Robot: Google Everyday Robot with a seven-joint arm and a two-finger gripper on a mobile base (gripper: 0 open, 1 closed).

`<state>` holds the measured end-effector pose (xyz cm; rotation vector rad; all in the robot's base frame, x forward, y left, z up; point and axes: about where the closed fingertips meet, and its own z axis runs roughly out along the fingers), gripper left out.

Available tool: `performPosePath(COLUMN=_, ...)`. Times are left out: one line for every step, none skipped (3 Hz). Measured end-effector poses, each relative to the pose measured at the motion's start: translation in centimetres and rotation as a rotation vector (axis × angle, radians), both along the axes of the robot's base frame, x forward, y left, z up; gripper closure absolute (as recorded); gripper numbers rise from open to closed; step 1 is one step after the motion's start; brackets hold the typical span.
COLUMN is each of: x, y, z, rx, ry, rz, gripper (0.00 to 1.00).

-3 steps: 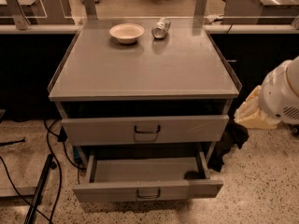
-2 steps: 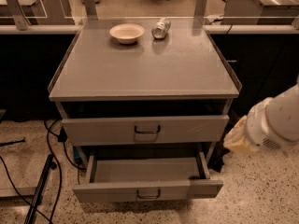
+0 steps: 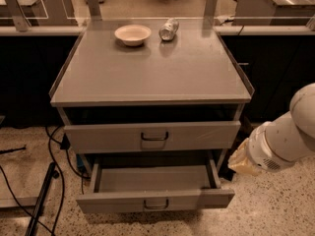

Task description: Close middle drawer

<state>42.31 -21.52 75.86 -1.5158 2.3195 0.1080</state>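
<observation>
The middle drawer (image 3: 155,199) is pulled far out at the bottom of the grey cabinet. Its long low front panel has a small dark loop handle (image 3: 156,205), and its shallow grey tray (image 3: 153,177) is bare. Above it is the taller-fronted top drawer (image 3: 152,135), standing slightly out, with a larger handle. The lowest drawer is out of view. My white arm (image 3: 285,139) comes in from the right. My gripper (image 3: 238,162) is at its tan end, just right of the open drawer's right side, level with the tray.
On the cabinet top (image 3: 152,68) a white bowl (image 3: 132,33) and a tipped silver can (image 3: 169,29) sit near the back edge. Black cables (image 3: 54,146) and a dark bar (image 3: 43,200) lie on the speckled floor at the left. Desks stand behind.
My arm has moved down and to the left, from beside the cabinet top's right corner to beside the open middle drawer. The drawers have not moved.
</observation>
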Motion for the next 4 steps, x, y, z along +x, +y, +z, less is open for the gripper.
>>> performPosePath(x=-0.8, y=-1.5, z=-2.5, rx=-0.017, ry=0.009, rz=-0.009, gripper=1.0)
performPosePath(x=-2.1, y=-4.1, z=-8.0, rx=0.0, ry=0.03, rz=-0.045, gripper=1.0)
performPosePath(x=-2.8, y=-5.3, z=-14.4, rx=0.055, ry=0.049, rz=-0.059, gripper=1.0)
performPosePath(x=-2.8, y=-5.0, z=-19.7, rx=0.149, ry=0.057, rz=-0.052, gripper=1.0)
